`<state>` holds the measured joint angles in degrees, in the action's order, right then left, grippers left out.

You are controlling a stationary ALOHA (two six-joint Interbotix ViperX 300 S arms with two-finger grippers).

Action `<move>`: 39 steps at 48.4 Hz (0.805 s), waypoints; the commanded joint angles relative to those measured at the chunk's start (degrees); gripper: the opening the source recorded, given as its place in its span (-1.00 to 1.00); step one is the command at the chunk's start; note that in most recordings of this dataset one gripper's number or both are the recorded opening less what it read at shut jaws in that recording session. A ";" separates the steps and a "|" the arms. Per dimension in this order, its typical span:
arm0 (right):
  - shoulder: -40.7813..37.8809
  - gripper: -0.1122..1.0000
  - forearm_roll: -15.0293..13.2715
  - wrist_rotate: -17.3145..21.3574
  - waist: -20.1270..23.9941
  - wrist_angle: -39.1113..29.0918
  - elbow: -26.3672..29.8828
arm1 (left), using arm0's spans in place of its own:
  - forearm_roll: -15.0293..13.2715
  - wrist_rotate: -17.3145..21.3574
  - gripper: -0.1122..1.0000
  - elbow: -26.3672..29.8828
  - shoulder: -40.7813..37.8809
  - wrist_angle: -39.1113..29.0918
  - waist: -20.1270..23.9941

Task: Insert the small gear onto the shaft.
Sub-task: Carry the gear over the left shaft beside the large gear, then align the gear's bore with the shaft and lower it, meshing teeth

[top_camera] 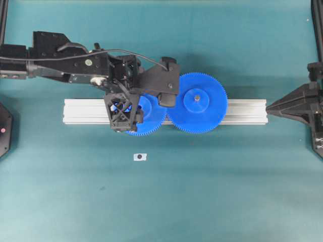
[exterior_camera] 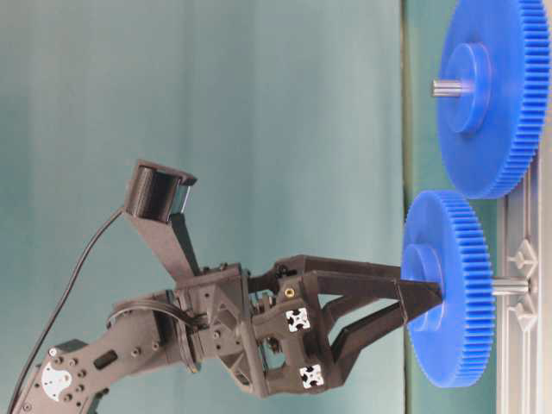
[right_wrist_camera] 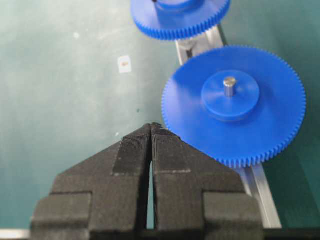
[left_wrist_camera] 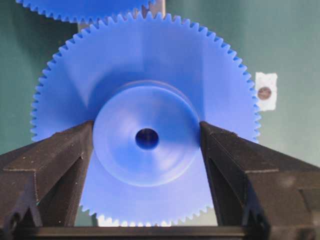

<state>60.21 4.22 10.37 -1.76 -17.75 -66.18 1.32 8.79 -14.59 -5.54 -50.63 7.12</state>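
The small gear (exterior_camera: 444, 289) is gripped by its hub in the left hand (exterior_camera: 414, 302), held over the rail; the shaft (exterior_camera: 511, 285) is seen beneath its bore, axes nearly aligned

Overhead view looks straight down from afar; table-level view sits low, rotated sideways, near; both wrist views look along their fingers, sharing the small gear (left_wrist_camera: 145, 135).

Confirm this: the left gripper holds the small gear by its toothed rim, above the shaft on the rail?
Not by the rim. The left wrist view shows the left gripper clamping the small gear by its raised hub. The shaft on the rail is right.
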 commanded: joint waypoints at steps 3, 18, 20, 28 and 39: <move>0.09 -0.78 0.00 0.44 -0.09 0.53 0.88 | 0.18 0.00 0.51 2.55 0.79 0.26 0.44; 0.18 -0.78 0.00 0.44 -0.09 0.53 0.79 | 0.18 -0.79 0.51 3.16 0.62 0.26 0.44; 0.18 -0.78 0.00 0.44 -0.09 0.53 0.79 | 0.26 -1.05 0.51 3.08 0.62 0.26 0.44; 0.18 -0.78 0.00 0.53 -0.09 0.53 0.79 | 0.18 -2.46 0.51 2.90 0.44 0.35 0.09; 0.26 -0.78 0.00 0.53 -0.09 0.53 0.79 | 0.18 -4.48 0.51 2.72 -0.97 0.53 -2.11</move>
<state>60.73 4.22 10.46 -1.76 -17.75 -66.18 1.32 4.48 -12.83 -6.68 -50.36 6.24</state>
